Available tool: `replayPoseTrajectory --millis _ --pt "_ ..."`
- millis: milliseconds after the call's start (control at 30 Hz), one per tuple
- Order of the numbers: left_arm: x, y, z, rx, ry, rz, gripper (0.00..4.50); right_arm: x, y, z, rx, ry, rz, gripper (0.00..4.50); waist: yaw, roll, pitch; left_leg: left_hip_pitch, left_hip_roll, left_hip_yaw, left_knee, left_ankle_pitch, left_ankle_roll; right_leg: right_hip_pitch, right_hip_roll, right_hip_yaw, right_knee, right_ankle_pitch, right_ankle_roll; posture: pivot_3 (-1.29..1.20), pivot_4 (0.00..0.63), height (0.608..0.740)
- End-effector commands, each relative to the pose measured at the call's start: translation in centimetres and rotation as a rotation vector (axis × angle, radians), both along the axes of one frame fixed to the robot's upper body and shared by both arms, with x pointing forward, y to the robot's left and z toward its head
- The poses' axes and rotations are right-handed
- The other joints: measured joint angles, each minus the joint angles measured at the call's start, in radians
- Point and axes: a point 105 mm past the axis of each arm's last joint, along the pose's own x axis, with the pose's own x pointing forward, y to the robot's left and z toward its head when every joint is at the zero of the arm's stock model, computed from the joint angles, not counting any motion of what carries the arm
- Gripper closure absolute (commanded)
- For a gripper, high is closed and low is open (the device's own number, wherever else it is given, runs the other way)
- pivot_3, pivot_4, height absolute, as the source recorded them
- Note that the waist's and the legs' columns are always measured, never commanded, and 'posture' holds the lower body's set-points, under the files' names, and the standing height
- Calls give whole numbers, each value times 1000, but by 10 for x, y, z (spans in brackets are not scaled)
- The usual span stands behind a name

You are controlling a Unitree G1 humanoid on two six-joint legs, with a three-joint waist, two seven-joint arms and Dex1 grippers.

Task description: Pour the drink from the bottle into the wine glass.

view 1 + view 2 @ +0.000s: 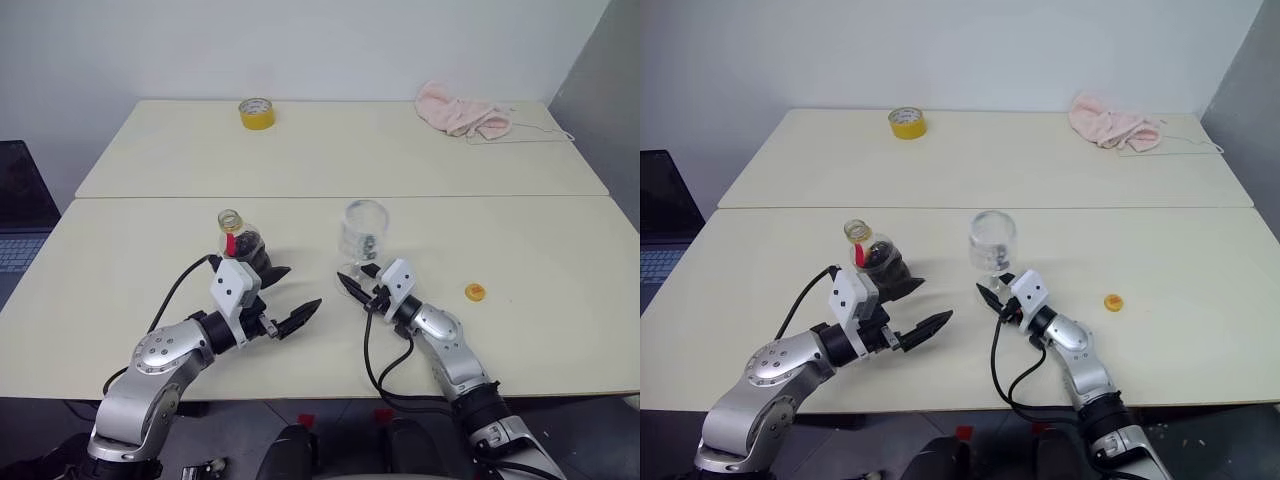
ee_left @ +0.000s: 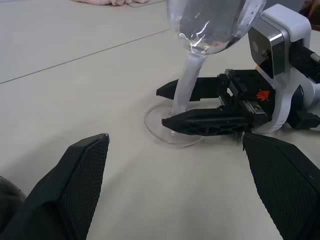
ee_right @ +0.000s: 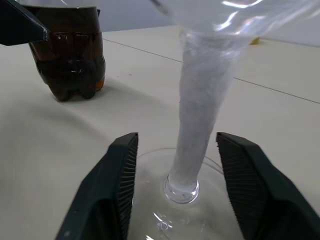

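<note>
The bottle [image 1: 238,241] stands uncapped on the near table, with the dark drink [image 3: 70,65] in its lower half and a red label at the neck. My left gripper [image 1: 294,292] is open just right of it, with nothing between its fingers [image 2: 75,190]. The wine glass [image 1: 364,234] stands upright and looks empty. My right gripper [image 1: 353,284] is open at the glass's foot. Its fingers [image 3: 117,190] lie on either side of the stem [image 3: 200,100] with a gap on each side.
A small yellow cap [image 1: 475,292] lies on the table right of my right arm. On the far table sit a yellow tape roll [image 1: 257,113] and a pink cloth [image 1: 465,112]. A seam [image 1: 340,197] divides the two tables. A laptop [image 1: 15,225] is at the far left.
</note>
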Motion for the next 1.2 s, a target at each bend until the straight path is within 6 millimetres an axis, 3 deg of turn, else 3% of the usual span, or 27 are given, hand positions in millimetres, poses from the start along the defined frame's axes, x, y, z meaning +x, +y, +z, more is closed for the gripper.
replayPoseTrajectory --millis 33,100,433,800,1033,1200 --pt "-2 -1 11 6 -54 -13 0 1 -13 4 5 -2 -21 676 3 0 0 0 0 0 0 0 0 0 0 0 0 0 0 0 150 740" --pt "-2 -1 11 3 -55 -10 0 0 -15 6 -2 -7 -15 7 3 0 0 0 0 0 0 0 0 0 0 0 0 0 0 0 150 740" --pt "-1 -1 10 0 -54 -4 0 0 -20 16 -15 -18 -23 7 2 0 0 0 0 0 0 0 0 0 0 0 0 0 0 0 150 740" --pt "-1 3 9 8 -66 34 0 -11 -19 19 -44 -5 17 7 3 0 0 0 0 0 0 0 0 0 0 0 0 0 0 0 150 740" --pt "-1 14 11 3 -130 164 0 -39 -33 26 -97 50 91 7 4 0 0 -1 0 0 0 0 0 0 0 0 -1 0 0 0 150 740" --pt "-11 22 8 10 -156 258 0 -64 -40 46 -109 70 170 7 5 0 0 -1 1 0 0 0 0 0 0 0 -1 0 0 0 150 740"
